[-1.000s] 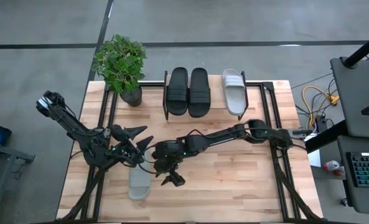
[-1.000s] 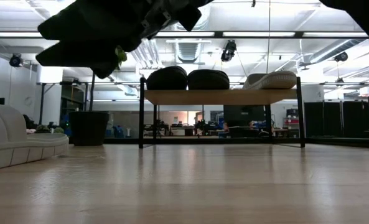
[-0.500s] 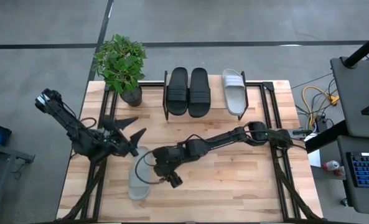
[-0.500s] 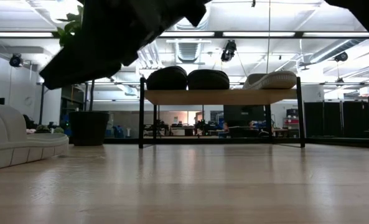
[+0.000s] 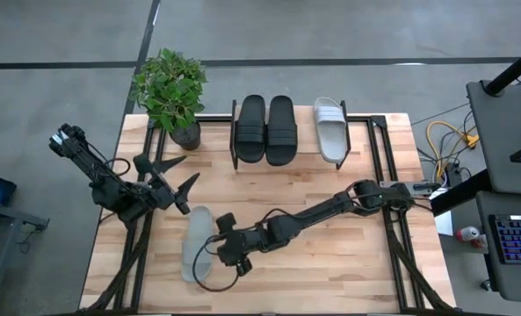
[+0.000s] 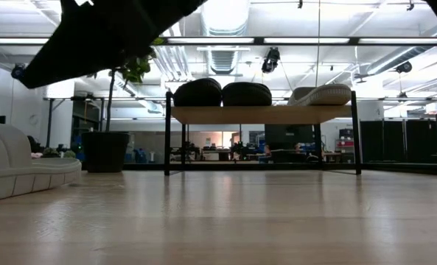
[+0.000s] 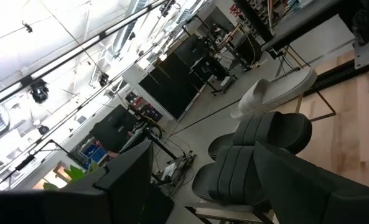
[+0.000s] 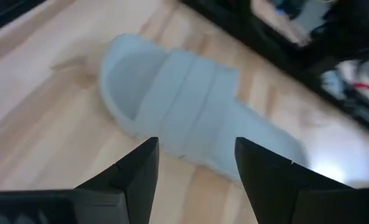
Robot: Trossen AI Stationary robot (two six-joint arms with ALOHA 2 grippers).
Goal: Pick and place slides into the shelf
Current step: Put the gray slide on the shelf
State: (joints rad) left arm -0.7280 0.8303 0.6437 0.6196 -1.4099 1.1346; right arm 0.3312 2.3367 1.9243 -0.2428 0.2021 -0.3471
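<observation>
Room: big open hall with grey floor, ceiling lights and ducts visible past the bench in the low view.
Bench (image 5: 330,254): pale wood planks on a black frame, seen straight from above.
Plant (image 5: 169,88): leafy green thing in a dark pot at the far left corner of the bench, right beside the shelf.
Shelf (image 5: 291,163): small rack with a wooden top and thin black legs, at the far edge of the bench, pretty much centred.
Black slides (image 5: 265,128): both sitting side by side on the shelf top, left part of it.
Grey slide on shelf (image 5: 330,128): on the right end of the shelf, next to the black pair with a small gap.
Loose grey slide (image 5: 195,242): lying flat on the bench near the front left, well apart from the shelf, strap up.
Right end effector (image 5: 227,254): arm stretched way across to the left, fingers apart and empty, hovering just beside the loose grey slide; the right wrist view looks at it on a slant between the two fingers (image 8: 134,180).
Left end effector (image 5: 165,171): up over the left side of the bench, spread wide, holding nothing, pointing toward the shelf.
</observation>
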